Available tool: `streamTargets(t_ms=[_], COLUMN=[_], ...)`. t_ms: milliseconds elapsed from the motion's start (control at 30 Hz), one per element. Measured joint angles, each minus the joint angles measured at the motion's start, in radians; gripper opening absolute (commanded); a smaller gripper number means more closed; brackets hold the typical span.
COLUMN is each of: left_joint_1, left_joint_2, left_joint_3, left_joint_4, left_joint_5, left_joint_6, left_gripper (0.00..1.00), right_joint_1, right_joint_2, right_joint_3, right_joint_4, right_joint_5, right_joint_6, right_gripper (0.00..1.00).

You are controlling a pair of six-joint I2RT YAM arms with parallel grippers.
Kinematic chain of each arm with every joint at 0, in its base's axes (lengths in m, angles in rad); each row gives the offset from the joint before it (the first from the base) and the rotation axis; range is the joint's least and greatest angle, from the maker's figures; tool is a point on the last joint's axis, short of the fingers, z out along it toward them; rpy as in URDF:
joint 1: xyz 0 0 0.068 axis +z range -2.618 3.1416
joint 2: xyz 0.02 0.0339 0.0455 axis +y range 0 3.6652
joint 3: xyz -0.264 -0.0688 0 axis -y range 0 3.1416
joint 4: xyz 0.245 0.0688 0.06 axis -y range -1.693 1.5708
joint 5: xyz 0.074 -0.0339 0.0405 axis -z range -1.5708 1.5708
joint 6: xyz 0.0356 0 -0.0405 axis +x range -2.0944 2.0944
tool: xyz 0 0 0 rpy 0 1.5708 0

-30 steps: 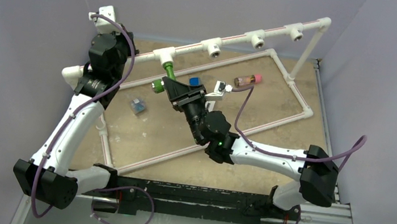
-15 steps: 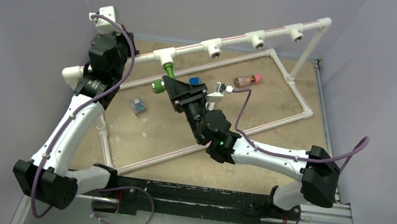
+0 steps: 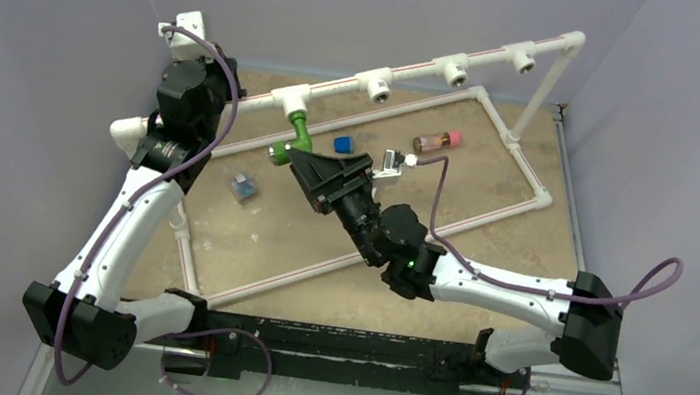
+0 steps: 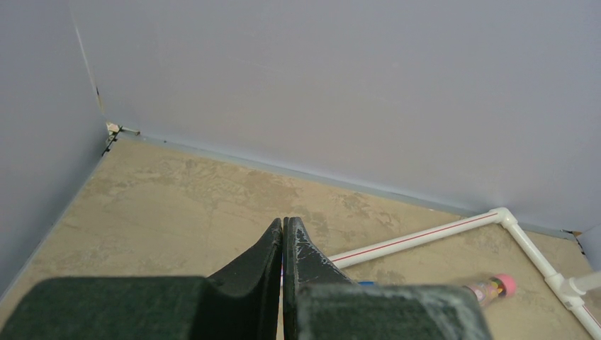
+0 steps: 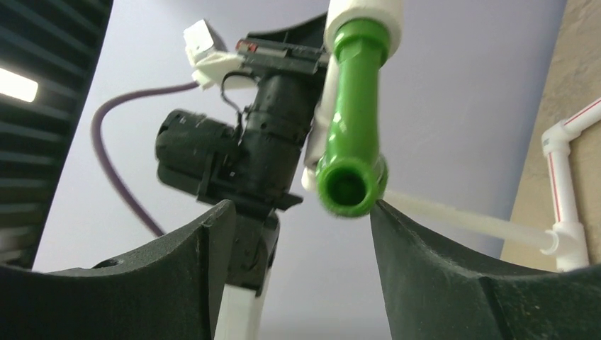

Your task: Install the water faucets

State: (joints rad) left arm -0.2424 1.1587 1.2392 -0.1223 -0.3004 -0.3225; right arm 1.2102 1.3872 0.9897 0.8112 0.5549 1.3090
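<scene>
— Where is the small bright green plastic faucet (image 5: 352, 106) with the hooked spout?

— Its stem end sits in a white plastic tee fitting (image 3: 291, 100) on the raised white pipe rail (image 3: 414, 68), above the tan desk (image 3: 251, 236). Nothing clamps it, so I judge it seated.

— And the right arm's fingers (image 5: 177, 283)?

— Spread wide, one on either side of the spout mouth. One tip is right at it, the other apart. They look placed to free it or take a fresh grip.

— The left arm's fingers (image 4: 248, 269)?

— Pressed together and empty, aimed at the back wall, out of the way.

— Which way does the faucet run?

— Its long axis slopes from the fitting down toward the arms' side, with the spout mouth lowest and facing the right wrist.
</scene>
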Motion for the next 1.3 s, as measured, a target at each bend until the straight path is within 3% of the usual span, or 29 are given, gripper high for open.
streamTargets(t_ms=[200, 433, 667, 900, 1300], left_joint_1=[0.0, 0.0, 0.0, 0.0, 0.0], left_joint_2=[0.001, 0.002, 0.002, 0.003, 0.004], left_joint_3=[0.0, 0.0, 0.0, 0.0, 0.0], left_joint_4=[0.0, 0.001, 0.0, 0.001, 0.001], left_joint_5=[0.0, 0.0, 0.0, 0.0, 0.0], left_joint_6=[0.0, 0.0, 0.0, 0.0, 0.001], left_gripper=[0.0, 0.0, 0.0, 0.0, 0.0], right_joint_1=[0.011, -0.014, -0.026, -0.026, 0.056], right_joint_2=[-0.103, -0.212, -0.236, -0.237, -0.216], right_joint_3=[-0.041, -0.046, 0.078, 0.249, 0.188], right_joint_4=[-0.053, -0.174, -0.343, -0.454, -0.469], right_joint_5=[-0.034, -0.057, -0.092, -0.17, -0.262], right_joint_6=[-0.054, -0.318, -0.81, -1.435, -2.31], right_gripper=[0.76, 0.75, 0.74, 0.75, 0.8])
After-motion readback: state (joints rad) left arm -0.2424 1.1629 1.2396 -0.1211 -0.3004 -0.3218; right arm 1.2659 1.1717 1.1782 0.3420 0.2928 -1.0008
